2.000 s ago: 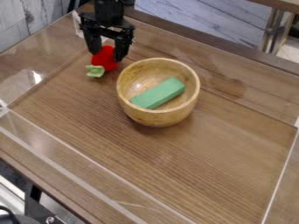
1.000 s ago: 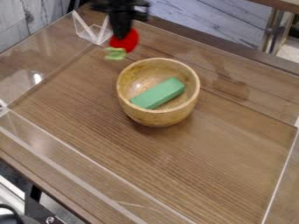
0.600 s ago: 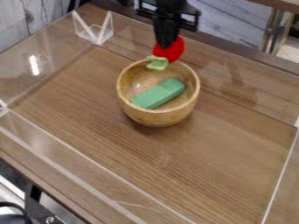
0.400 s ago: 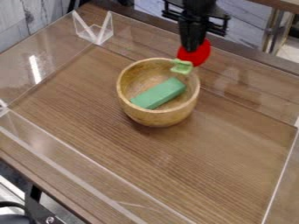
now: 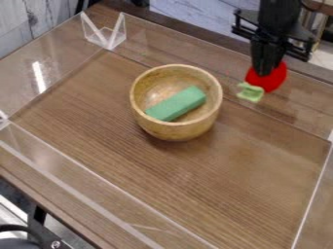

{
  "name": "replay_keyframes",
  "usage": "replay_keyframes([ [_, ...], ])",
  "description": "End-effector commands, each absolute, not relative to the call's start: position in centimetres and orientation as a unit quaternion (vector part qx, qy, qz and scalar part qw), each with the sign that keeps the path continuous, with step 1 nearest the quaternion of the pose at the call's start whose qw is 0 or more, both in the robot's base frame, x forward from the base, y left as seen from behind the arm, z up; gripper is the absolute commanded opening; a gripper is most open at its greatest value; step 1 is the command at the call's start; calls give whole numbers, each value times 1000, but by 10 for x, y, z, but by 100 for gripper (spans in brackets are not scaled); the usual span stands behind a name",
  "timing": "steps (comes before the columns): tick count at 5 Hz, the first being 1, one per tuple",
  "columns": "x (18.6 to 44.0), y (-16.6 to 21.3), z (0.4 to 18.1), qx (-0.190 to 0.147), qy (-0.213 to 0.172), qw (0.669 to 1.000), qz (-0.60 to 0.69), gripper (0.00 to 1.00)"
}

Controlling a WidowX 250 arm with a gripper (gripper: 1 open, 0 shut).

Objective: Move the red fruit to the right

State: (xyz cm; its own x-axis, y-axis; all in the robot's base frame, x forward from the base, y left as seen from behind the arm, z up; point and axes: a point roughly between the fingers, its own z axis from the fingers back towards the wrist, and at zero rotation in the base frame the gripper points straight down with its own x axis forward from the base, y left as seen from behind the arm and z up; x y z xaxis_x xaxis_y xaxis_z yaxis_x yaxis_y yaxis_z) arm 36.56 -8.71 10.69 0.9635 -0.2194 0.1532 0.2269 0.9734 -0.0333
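Observation:
The red fruit (image 5: 266, 80), a small bright-red strawberry with a light green leafy base at its lower left, hangs above the table to the right of the wooden bowl (image 5: 176, 101). My gripper (image 5: 268, 66) points straight down and is shut on the top of the fruit, its black fingers (image 5: 272, 51) pressed against it. The fruit is lifted off the wood and sits near the right side of the table.
Inside the wooden bowl lies a green rectangular block (image 5: 174, 103). A clear plastic wall (image 5: 53, 39) runs round the table, with a clear bracket (image 5: 101, 31) at the far left. The wooden table (image 5: 156, 185) stretches toward the front.
My gripper has carried the red fruit from the left of the bowl, across its far rim, to the right side of the table. Bowl and block have stayed put.

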Motion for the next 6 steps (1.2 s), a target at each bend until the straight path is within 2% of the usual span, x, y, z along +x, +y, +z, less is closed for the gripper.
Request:
replay_keyframes([
  [1, 372, -101, 109, -28, -99, 989, -105, 0],
  [3, 370, -106, 82, -30, -97, 990, -101, 0],
  [4, 371, -109, 78, -29, -107, 989, -101, 0],
  [6, 371, -117, 85, -21, -134, 984, -115, 0],
])
